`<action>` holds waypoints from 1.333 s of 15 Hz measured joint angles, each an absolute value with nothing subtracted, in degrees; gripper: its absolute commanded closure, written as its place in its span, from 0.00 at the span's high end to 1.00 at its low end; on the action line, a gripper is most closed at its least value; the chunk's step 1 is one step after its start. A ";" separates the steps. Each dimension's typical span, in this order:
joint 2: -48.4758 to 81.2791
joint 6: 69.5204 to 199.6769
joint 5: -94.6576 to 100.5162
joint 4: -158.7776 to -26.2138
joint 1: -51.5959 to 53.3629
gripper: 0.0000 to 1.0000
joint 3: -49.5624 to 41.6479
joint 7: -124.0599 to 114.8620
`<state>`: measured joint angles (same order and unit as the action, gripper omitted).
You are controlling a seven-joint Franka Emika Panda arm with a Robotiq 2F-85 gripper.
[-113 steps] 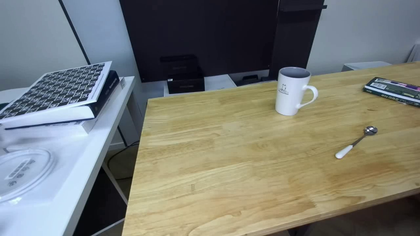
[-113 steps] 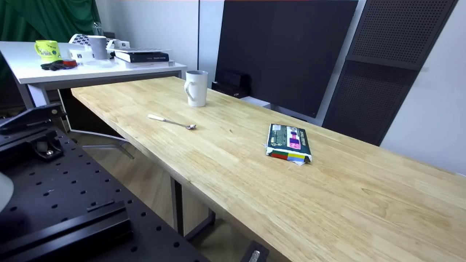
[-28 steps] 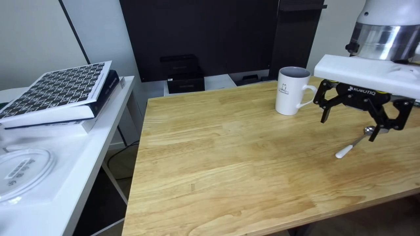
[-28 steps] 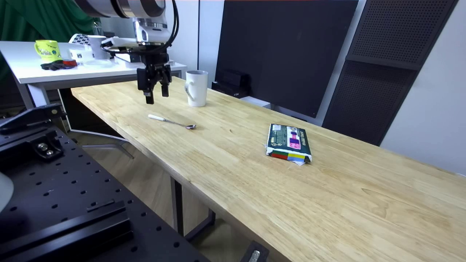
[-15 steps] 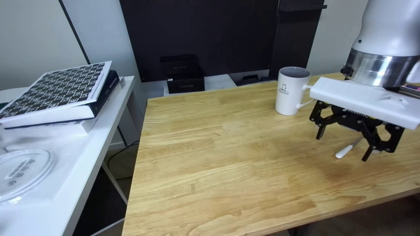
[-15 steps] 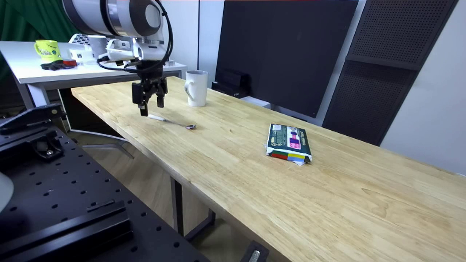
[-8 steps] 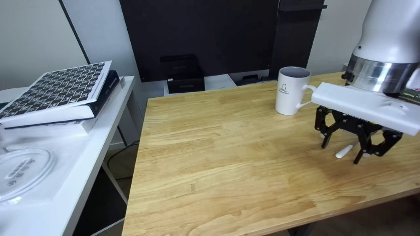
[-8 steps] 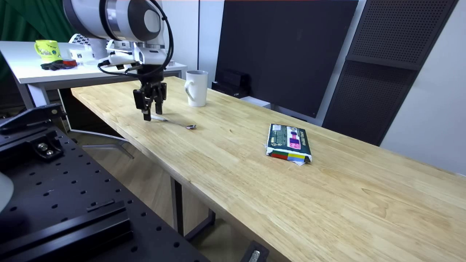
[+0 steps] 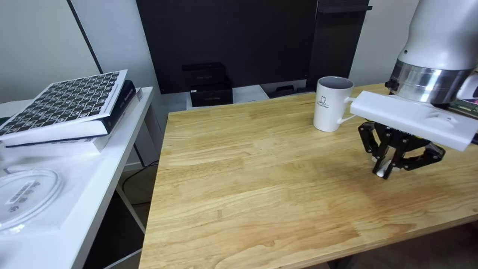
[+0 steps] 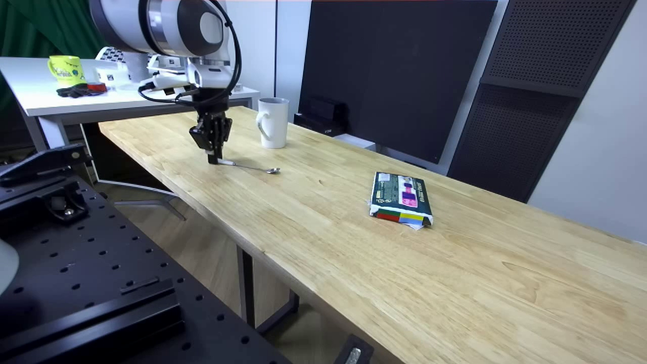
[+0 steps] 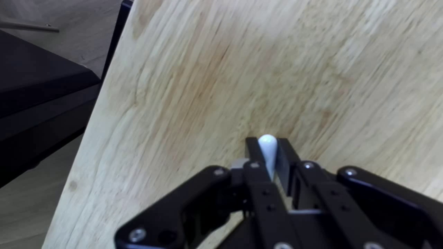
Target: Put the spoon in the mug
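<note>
white and glossy, the handle end of the spoon (image 11: 269, 149) fills the narrow gap between the black fingers (image 11: 288, 155), which are clamped on it from both sides, low over the bench (image 11: 166, 114); whether the tips touch the wood i cannot tell. in an exterior view the thin stem and silvery bowl (image 10: 273, 170) reach out past the fingers, close along the bench top. whether the bowl rests there or hangs just clear is too fine to tell.

so i judge the reach done and the grasp as good as done. lifting, carrying, tipping the spoon towards upright, lowering it in and letting go are all left. held by the very end, it will probably go in bowl first, and may swing a little on the way up.

next beyond stands the mug (image 9: 331, 108), upright, white with a grey inside, near the bench's far edge and apart from the spoon, so that end of the task is not yet begun. its loop handle is partly covered, in an exterior view, by the white housing (image 9: 414, 116) above the fingers.

farther along the bench lies a dark green packet (image 10: 402, 199), well apart from both. past the bench's end a white desk (image 10: 30, 88) carries a lime cup (image 10: 68, 70) and a pile of books (image 9: 74, 99), which the job seems not to need.
</note>
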<state>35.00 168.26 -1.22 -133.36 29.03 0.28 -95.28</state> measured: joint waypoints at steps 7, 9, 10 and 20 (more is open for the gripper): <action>34.25 162.71 -1.11 -131.14 29.36 0.04 -1.30 -94.27; 32.90 158.75 -0.94 -129.74 29.30 0.04 -1.86 -93.51; 31.99 156.35 -0.91 -129.05 29.14 0.04 -1.90 -92.94; 21.18 137.96 5.21 -123.65 25.82 0.04 0.22 -89.92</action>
<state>21.18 137.96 5.21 -123.65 25.82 0.22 -89.92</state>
